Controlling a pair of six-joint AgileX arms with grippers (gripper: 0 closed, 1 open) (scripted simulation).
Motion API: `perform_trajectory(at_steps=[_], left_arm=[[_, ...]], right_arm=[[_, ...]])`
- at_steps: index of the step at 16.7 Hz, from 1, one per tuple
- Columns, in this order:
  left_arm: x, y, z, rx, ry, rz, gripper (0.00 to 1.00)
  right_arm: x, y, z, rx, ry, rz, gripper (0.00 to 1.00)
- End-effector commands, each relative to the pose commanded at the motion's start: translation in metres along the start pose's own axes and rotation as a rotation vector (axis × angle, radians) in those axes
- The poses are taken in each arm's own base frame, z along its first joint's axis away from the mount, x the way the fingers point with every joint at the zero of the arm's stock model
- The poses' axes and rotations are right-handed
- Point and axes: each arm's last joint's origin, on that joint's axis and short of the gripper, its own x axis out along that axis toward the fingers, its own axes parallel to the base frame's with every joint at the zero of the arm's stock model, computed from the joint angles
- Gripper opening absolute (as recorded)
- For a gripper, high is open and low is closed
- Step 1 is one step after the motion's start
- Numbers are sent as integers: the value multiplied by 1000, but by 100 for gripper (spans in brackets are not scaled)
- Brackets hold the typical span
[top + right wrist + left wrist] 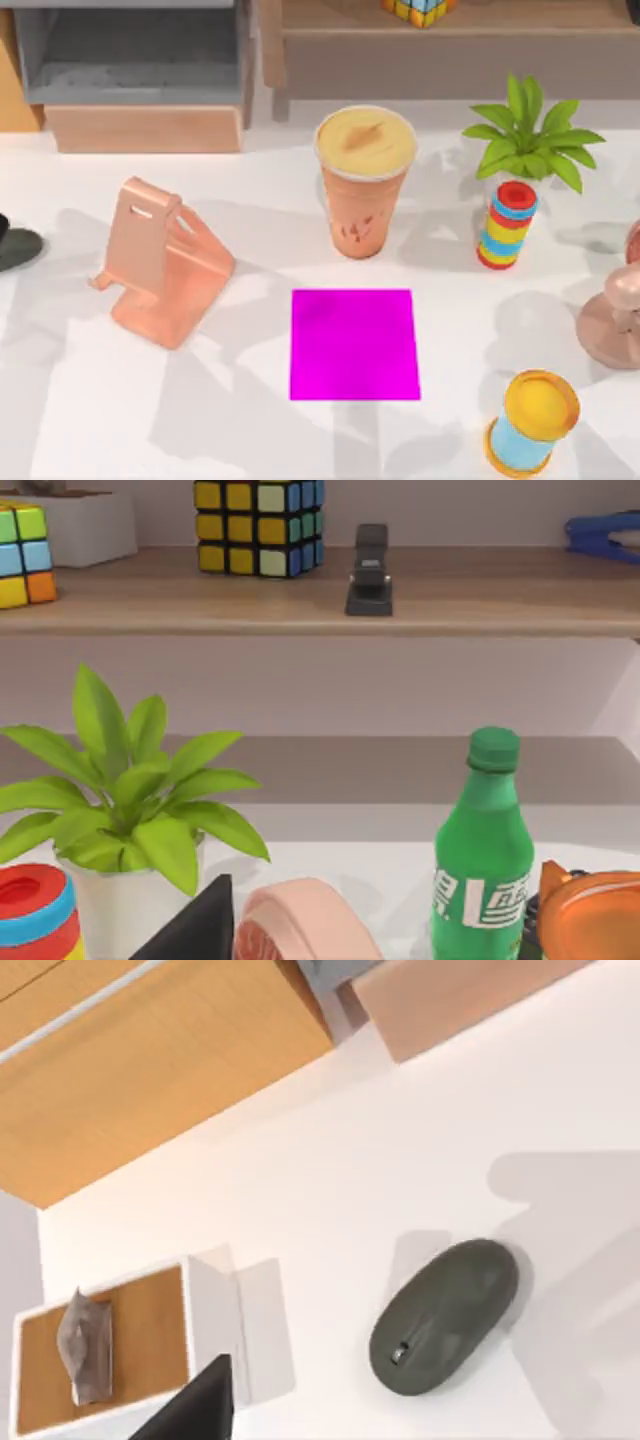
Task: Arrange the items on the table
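We find one piece of lettering. In the right wrist view, the green bottle carries a label printed with white characters that look like stylised script; we can see their blocky outlines but cannot read them as a word or brand. In the top view, the orange drink cup bears dark red marks on its side that we cannot resolve into letters. We read no numbers or signs on anything else.

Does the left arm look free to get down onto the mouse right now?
Probably yes. In the left wrist view the mouse lies alone on bare white table, nothing on or against it; the tissue box sits well apart.
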Motion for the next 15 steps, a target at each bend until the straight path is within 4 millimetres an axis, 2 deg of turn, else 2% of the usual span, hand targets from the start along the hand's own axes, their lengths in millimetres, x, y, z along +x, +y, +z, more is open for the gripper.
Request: perform_trajectory(at_steps=[4,7,12,15], left_arm=[[50,32,38,209,237,-166,100],[100,50,52,346,382,-318,100],[177,66,52,508,540,-566,100],[207,68,45,559,587,-670,100]], right_arm=[[0,0,0,0,0,0,100],[0,0,0,0,0,0,100],[0,0,0,0,0,0,100],[0,0,0,0,0,0,100]])
